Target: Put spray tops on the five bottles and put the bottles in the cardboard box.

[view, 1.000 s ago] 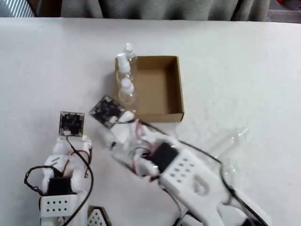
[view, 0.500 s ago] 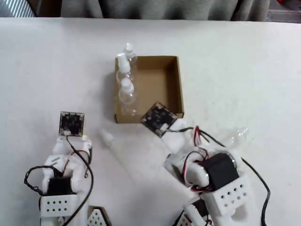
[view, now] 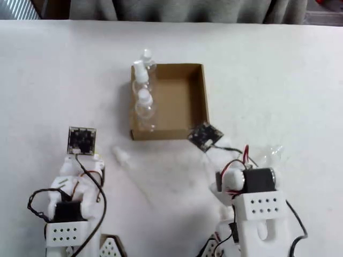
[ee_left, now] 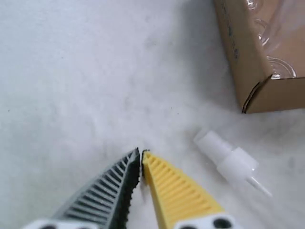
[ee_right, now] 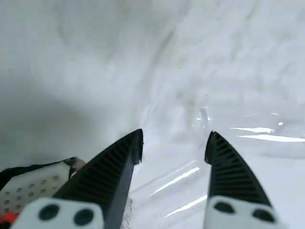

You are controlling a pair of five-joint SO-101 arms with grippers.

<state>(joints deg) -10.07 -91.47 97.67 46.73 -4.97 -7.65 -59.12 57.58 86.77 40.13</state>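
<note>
the counter (view: 64,69) looks matt white, faintly mottled and a little rough. the cardboard box (view: 161,134) is plain brown card, dull, with raw cut edges. the bottles (view: 143,104) inside it are clear glossy plastic that catches the light, and so is the bottle (ee_right: 257,138) by the right tool (ee_right: 175,138), which is ridged black plastic. the loose spray top (ee_left: 228,161) is smooth white plastic. the left tool (ee_left: 141,153) is ridged plastic too, one side grey, one yellow.
</note>
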